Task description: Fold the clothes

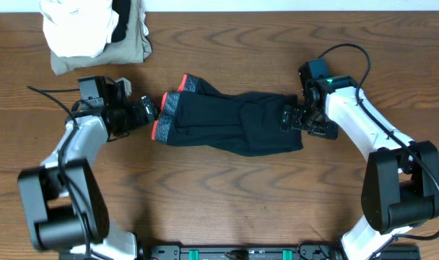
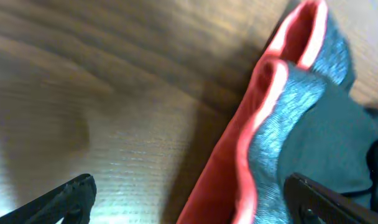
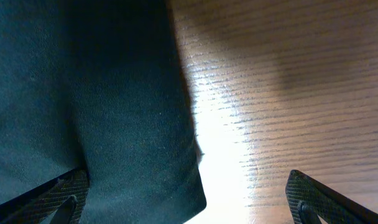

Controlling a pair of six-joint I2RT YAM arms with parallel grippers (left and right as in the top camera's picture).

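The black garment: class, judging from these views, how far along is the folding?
Done: the black garment lies stretched between the arms, seemingly doubled, its red-edged waistband showing two layers. In hand: the left gripper and right gripper stand open at either end, gripping nothing. Left: probably bringing the ends together; it looks creased.

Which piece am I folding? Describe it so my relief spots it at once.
On the table, between the left gripper and right gripper, lies one long black garment. Its grey waistband, edged red-orange, points to the left gripper. The white cloth and khaki garment piled in the far corner have no such edge.
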